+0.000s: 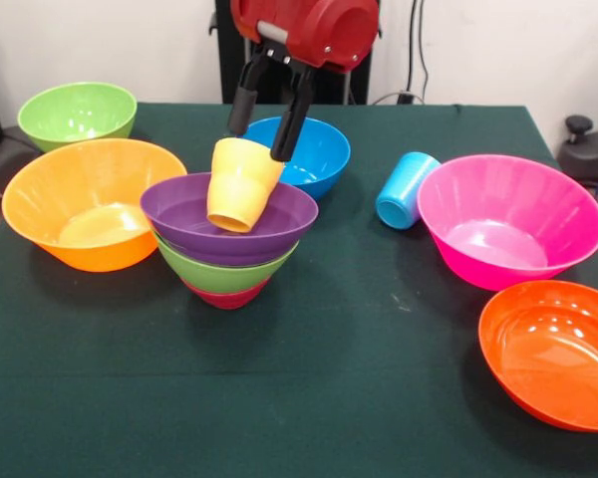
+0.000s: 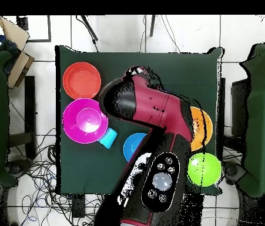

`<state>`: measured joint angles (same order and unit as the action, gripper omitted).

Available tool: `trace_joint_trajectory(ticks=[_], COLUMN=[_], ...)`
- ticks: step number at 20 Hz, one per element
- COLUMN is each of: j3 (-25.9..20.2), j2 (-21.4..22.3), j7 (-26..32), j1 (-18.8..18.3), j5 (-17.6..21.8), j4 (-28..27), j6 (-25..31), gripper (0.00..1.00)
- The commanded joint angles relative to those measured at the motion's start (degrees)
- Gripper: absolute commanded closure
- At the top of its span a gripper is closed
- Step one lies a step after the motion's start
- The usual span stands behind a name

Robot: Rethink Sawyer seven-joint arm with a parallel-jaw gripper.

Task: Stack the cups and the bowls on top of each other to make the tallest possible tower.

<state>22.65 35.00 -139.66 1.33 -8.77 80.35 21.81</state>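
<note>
- Nearest the camera, at the front view's 4 o'clock, the red-orange bowl (image 1: pixel 551 351) sits upright on the green tabletop (image 1: pixel 309 398).
- Just beyond it at 3 o'clock is the large pink bowl (image 1: pixel 508 221), with the light blue cup (image 1: pixel 406 189) lying on its side close by at the bowl's 9 o'clock.
- Left of centre stands the tower (image 1: pixel 229 244): a small crimson bowl (image 1: pixel 226 296) at the bottom, a green bowl (image 1: pixel 222 271) nested in it, a purple bowl (image 1: pixel 189 214) on top.
- A yellow-orange cup (image 1: pixel 241 183) rests tilted inside the purple bowl, leaning on its far rim.
- Black fingers (image 1: pixel 291 124) of the gripper (image 1: pixel 261 142) hang spread at the cup's upper end; whether they grip it I cannot tell.
- Behind the tower is the blue bowl (image 1: pixel 314 151).
- At 9 o'clock sits the large orange bowl (image 1: pixel 90 204), and at 10 o'clock a second green bowl (image 1: pixel 77 113).
</note>
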Motion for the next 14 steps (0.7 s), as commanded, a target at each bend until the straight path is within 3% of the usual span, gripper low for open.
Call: trace_joint_trajectory(ticks=[1,5,10,14], j3=[-1.86,-4.5,-1.65,-1.66], j2=[-4.21,-3.59,-2.24,-1.35], j7=[-13.11,-13.35,-11.4,-10.33], j1=[2.03,1.19,4.09,4.25], j5=[-0.85,-1.39,-2.84,-3.67], j4=[9.94,13.5,13.45,13.92], j6=[-9.22,-14.61,-6.8,-5.06], gripper=[0.0,0.0,0.0,0.0])
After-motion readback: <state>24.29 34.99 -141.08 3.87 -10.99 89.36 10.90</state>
